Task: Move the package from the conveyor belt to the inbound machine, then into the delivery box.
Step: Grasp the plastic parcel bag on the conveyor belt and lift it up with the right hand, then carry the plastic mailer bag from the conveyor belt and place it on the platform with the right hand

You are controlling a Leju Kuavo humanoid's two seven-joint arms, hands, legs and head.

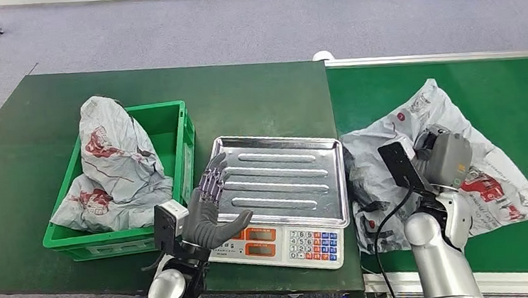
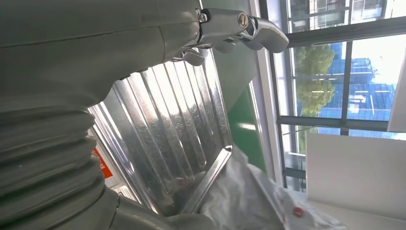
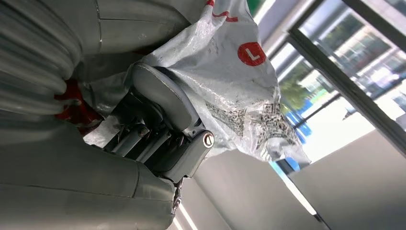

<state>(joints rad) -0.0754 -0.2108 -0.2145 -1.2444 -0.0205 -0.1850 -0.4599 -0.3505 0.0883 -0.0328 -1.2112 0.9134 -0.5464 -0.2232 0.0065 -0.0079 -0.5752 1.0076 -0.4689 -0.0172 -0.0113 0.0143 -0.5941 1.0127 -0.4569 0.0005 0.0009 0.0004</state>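
- The right hand [image 1: 441, 155] covers the middle of the package [image 1: 494, 173]; its fingers are hidden beneath the grey cover.
- The scale [image 1: 283, 243] display digits are too small to read.
- The left hand [image 1: 209, 210] hides the tray's [image 1: 285, 179] near-left corner.

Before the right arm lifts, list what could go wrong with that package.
1. The right hand grips loose film of the package; the grey bag may slip from the fingers or stretch.
2. The left hand hangs open over the scale's steel tray, right where the package should land, so it could be struck.
3. A black cable loops beside the right arm and might snag the bag.
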